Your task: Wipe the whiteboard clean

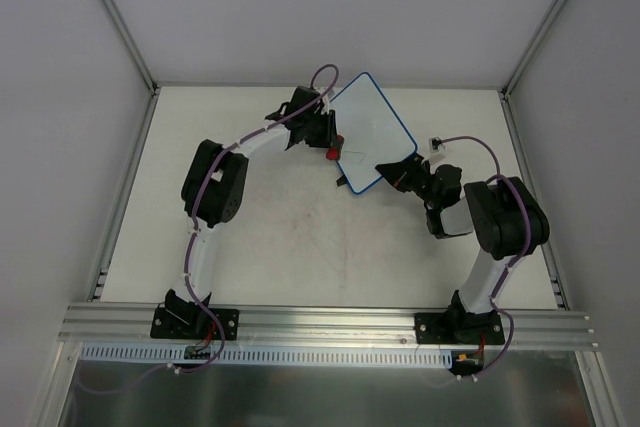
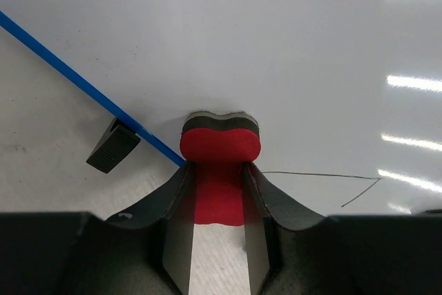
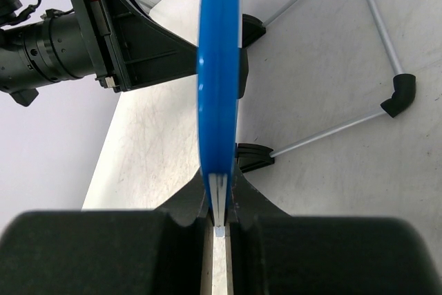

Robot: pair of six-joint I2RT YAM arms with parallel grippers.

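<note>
Propped at the table's far middle, the whiteboard point(image 1: 372, 132) looks light, stiff and slick, best held by its blue rim, where the right gripper point(image 3: 219, 202) pinches it narrowly, while the left gripper point(image 2: 218, 170) clamps the red eraser point(image 2: 219, 144) against its face.

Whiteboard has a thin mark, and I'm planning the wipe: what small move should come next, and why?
Probably slide the red eraser, gripped in the left pincer, sideways across the whiteboard onto the thin dark line just beside it; the right pincer clamps the board's edge.
</note>
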